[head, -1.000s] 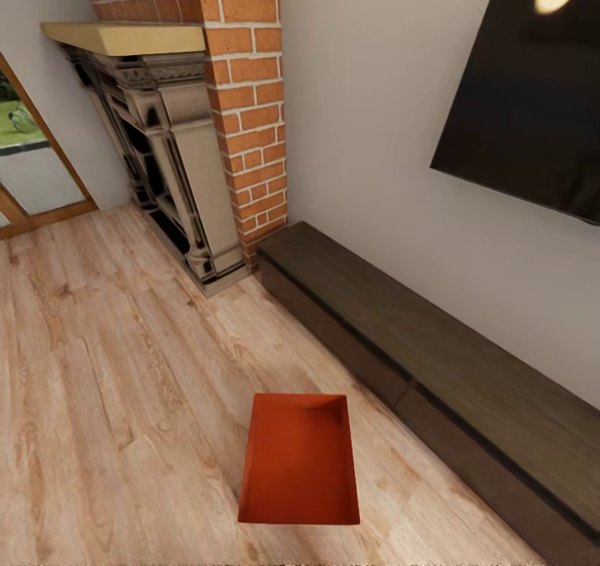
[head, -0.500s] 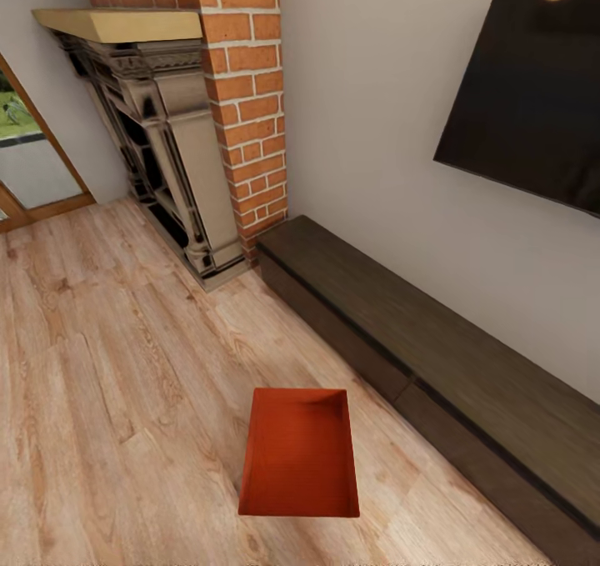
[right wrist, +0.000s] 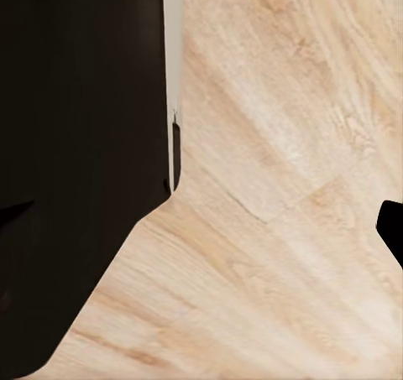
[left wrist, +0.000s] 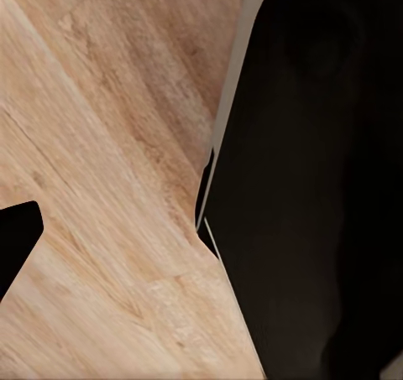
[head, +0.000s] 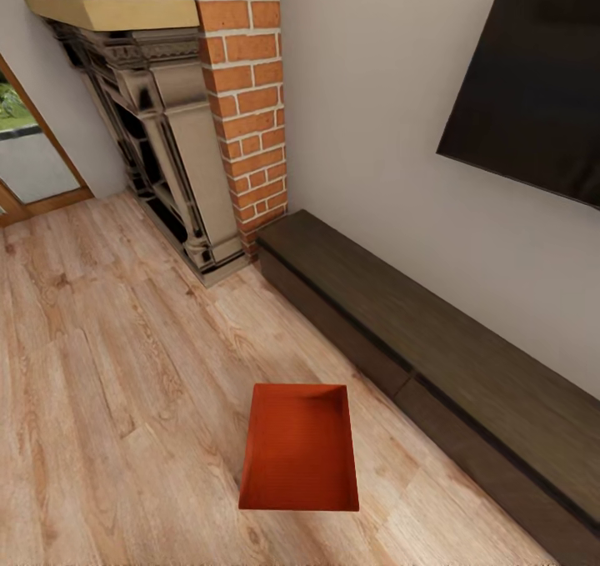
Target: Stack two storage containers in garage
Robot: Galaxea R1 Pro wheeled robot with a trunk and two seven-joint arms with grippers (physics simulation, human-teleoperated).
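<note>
One storage container point(head: 300, 449) sits on the light wood plank floor point(head: 108, 366) at about six o'clock in the head view, well apart from the fireplace point(head: 167, 141) at eleven o'clock and near the low dark cabinet point(head: 433, 358) at three o'clock. It looks rigid, light and empty, with thin straight walls and no lid; pinching the rim of a wall seems the best hold. In the wrist views, the left tool and the right tool are both open.
</note>
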